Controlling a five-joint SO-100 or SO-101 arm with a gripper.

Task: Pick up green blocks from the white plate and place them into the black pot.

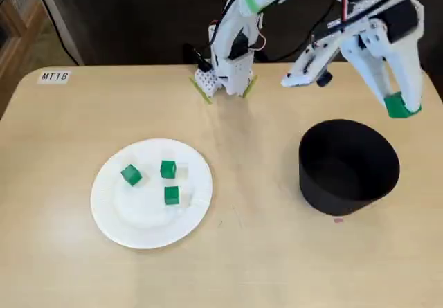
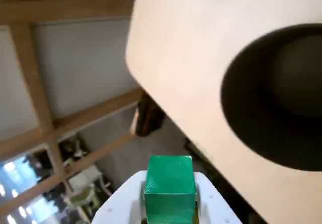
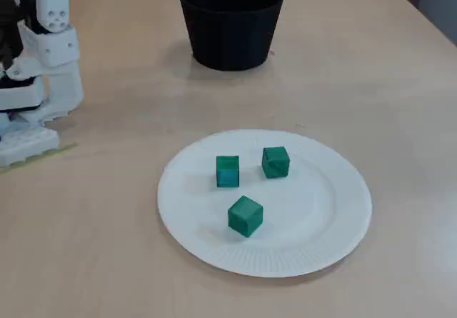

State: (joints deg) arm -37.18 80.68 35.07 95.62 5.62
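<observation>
Held green block (image 1: 396, 105) hangs raised off the table (image 1: 69, 149), pinched between the 2 white fingers of the gripper (image 1: 401, 109). Sits near the far right rim of the black pot (image 1: 346, 190) in a fixed view, seemingly not yet over the opening. Fills the finger gap squarely in the wrist view (image 2: 170, 186), with the top face and 1 side showing.

Looks small, light and rigid, with flat faces and crisp edges. Probably smooth, so a little slippery, but hardly fragile; should survive a short drop into the pot. Best gripped on 2 opposite flat faces, centred, never across corners.

Leaves 3 more green blocks (image 3: 227, 171) (image 3: 275, 162) (image 3: 245, 215) on the white plate (image 3: 321, 211), near each other but apart, with room for fingers. Calls for matching the wrist to the tilted near block. Plate lies well left of the pot in the same fixed view (image 1: 145, 218).
</observation>
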